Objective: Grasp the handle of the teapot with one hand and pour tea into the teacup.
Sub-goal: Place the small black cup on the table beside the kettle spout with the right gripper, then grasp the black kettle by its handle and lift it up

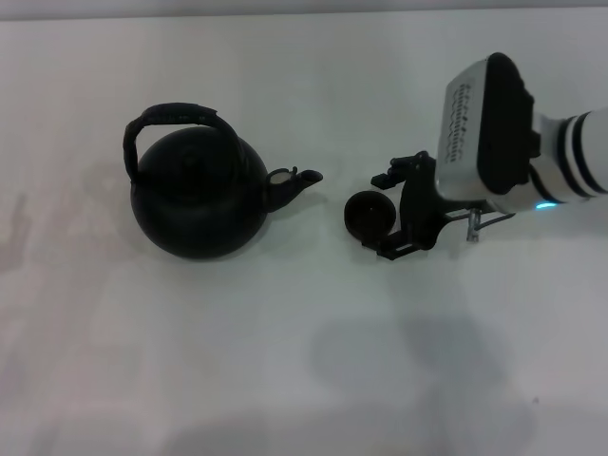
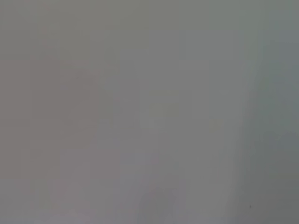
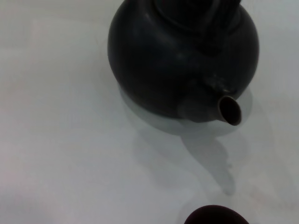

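Observation:
The black teapot (image 1: 199,195) stands on the left of the white table, its spout (image 1: 299,180) pointing right toward the teacup. The arched handle (image 1: 171,116) leans over the pot's far left side. The small black teacup (image 1: 366,215) sits a short way right of the spout. My right gripper (image 1: 382,216) reaches in from the right, open, with one black finger (image 1: 391,175) behind the cup and the other in front, the back one slightly apart from it. The right wrist view shows the teapot (image 3: 182,56), its dark spout opening (image 3: 230,110) and the teacup's rim (image 3: 215,216). The left gripper is out of view.
The white table (image 1: 285,361) extends all around the pot and cup. The left wrist view shows only a plain grey surface (image 2: 149,112). The right arm's white wrist housing (image 1: 484,123) hangs over the table's right side.

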Motion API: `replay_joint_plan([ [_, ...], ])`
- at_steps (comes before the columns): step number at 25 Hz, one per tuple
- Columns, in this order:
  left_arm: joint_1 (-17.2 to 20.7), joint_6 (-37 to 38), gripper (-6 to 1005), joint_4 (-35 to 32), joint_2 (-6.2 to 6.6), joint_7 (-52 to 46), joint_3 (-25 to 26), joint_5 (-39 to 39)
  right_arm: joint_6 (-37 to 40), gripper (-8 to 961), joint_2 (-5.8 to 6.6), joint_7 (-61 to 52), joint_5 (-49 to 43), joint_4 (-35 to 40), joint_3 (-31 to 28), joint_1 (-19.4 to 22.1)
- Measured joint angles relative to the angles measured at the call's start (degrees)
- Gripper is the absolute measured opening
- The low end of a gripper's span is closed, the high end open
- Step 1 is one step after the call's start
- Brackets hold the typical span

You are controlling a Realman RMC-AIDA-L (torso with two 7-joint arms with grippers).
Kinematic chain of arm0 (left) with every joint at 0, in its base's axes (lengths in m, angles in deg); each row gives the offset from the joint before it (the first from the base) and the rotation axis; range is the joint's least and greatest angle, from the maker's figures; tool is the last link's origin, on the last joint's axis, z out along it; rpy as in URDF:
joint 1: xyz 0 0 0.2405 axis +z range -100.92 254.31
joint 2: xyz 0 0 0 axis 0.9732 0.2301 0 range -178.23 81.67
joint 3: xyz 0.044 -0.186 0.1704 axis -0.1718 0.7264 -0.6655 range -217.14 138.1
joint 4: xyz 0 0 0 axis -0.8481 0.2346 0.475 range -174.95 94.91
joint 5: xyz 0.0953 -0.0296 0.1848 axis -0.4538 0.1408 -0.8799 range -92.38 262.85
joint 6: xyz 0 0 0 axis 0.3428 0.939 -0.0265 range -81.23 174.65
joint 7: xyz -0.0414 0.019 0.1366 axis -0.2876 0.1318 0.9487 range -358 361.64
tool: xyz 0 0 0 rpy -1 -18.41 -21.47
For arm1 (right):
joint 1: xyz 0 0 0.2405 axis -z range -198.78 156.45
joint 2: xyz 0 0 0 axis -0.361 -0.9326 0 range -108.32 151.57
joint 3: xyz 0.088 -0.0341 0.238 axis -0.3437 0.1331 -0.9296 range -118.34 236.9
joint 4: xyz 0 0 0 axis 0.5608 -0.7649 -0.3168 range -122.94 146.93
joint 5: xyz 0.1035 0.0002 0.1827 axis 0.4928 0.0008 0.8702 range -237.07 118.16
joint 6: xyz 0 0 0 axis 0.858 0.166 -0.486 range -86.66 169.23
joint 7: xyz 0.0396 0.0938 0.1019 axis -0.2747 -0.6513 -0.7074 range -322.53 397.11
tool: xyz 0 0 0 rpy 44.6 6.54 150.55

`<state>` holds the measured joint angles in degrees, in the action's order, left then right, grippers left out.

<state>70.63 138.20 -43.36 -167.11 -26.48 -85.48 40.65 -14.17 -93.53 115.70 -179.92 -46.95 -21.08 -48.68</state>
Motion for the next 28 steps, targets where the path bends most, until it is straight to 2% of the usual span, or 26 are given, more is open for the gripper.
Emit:
replay_joint_plan([
  [10,0.05,0.00,510,0.00,0.00,0.31,0.00,0.10,-8.65,865,0.23,0.51,0.42,-2.62,-8.26,0.90],
  [15,0.09,0.00,507,0.00,0.00,0.78,0.00,0.04,-13.72,866,0.26,2.01,1.38,-4.61,-14.31,2.02],
  [22,0.08,0.15,503,0.00,-0.10,0.79,-0.91,-0.11,-20.71,867,0.41,9.51,9.72,-3.52,-30.39,4.38],
  [28,-0.40,0.85,499,0.00,-0.10,0.76,-2.79,-0.20,-22.46,869,0.53,25.36,24.83,5.67,-42.22,8.20],
])
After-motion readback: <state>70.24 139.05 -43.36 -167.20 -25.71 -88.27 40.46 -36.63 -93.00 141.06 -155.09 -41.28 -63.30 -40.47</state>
